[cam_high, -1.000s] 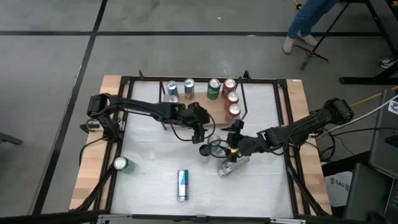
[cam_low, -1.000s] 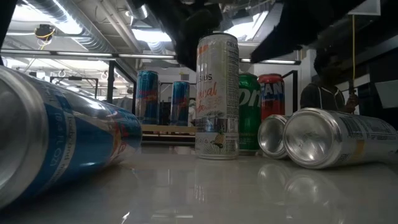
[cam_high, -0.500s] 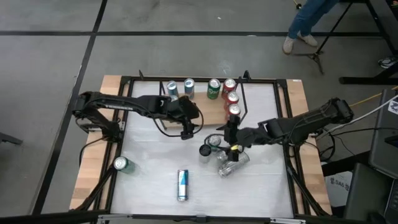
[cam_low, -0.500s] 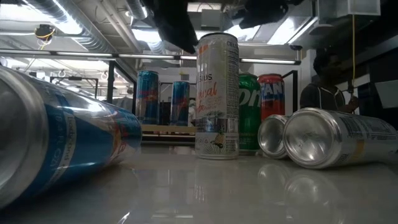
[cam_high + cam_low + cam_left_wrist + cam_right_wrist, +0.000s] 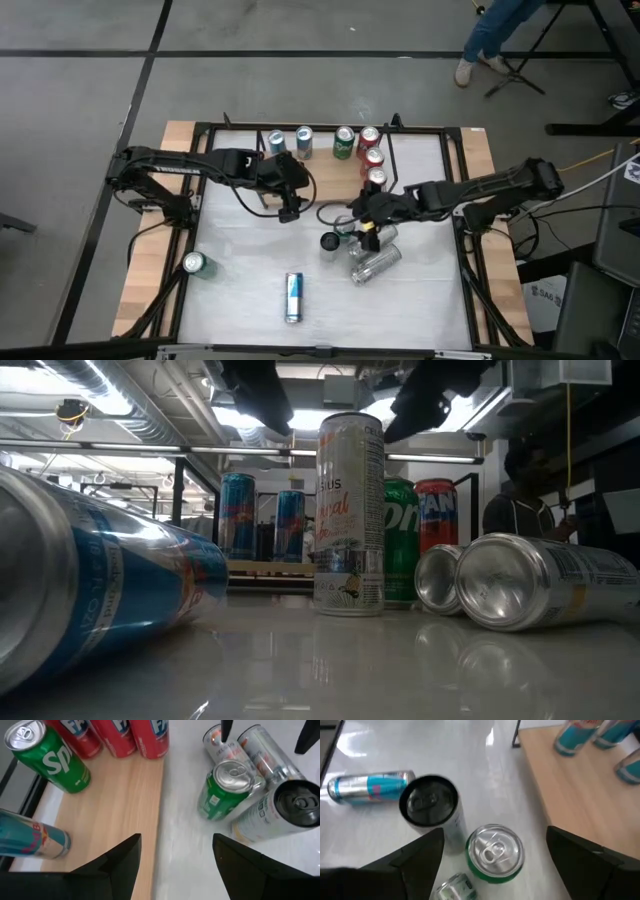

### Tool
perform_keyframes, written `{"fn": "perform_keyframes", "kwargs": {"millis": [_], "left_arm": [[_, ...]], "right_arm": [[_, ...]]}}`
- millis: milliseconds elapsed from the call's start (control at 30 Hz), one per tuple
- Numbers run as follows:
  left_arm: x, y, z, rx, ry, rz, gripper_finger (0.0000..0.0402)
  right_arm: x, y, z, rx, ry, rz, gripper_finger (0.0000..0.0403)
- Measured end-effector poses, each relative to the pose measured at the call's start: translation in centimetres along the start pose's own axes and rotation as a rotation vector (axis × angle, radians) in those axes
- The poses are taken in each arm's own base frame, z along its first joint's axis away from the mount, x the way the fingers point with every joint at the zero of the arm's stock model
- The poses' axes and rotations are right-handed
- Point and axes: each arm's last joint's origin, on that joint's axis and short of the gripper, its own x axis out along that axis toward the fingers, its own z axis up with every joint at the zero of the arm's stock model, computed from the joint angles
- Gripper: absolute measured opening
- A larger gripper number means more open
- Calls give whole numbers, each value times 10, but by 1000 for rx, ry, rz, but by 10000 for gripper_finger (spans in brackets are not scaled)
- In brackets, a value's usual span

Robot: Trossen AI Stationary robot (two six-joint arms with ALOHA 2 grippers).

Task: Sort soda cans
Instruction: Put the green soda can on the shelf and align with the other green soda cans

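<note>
A tall white can with a black top (image 5: 330, 242) and a green can (image 5: 347, 228) stand upright mid-table. Two silver cans (image 5: 372, 258) lie on their sides beside them. My right gripper (image 5: 362, 215) hovers open above this cluster, and in its wrist view the green can (image 5: 495, 852) shows below, between the fingers. My left gripper (image 5: 290, 205) hangs open to the cluster's left, over the board's edge (image 5: 157, 820). Three blue cans (image 5: 289, 142), a green one (image 5: 343, 141) and three red ones (image 5: 372, 158) stand at the far side.
A blue-and-silver can (image 5: 293, 296) lies on its side near the front edge, and a green can (image 5: 195, 264) stands at the left. A dark frame (image 5: 455, 180) rims the white table. The sorted cans stand on a wooden board (image 5: 120, 795). A person (image 5: 495, 30) stands beyond the far edge.
My left gripper has risen and drawn back toward the table's left, away from the tall white can. My right gripper has lifted and turned, over the green can. No can has moved.
</note>
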Motion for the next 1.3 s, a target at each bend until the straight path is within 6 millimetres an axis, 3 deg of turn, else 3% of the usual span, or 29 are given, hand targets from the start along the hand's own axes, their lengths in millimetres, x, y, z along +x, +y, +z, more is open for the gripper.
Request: {"fn": "perform_keyframes", "kwargs": {"millis": [467, 1033, 1300], "left_arm": [[0, 0, 0, -7, 0, 0, 238], [0, 0, 0, -33, 0, 0, 238], [0, 0, 0, -34, -1, 0, 238]], "right_arm": [[36, 0, -14, -60, 138, -37, 344], [37, -2, -13, 124, 115, -93, 344], [51, 0, -19, 206, 155, -101, 344]]}}
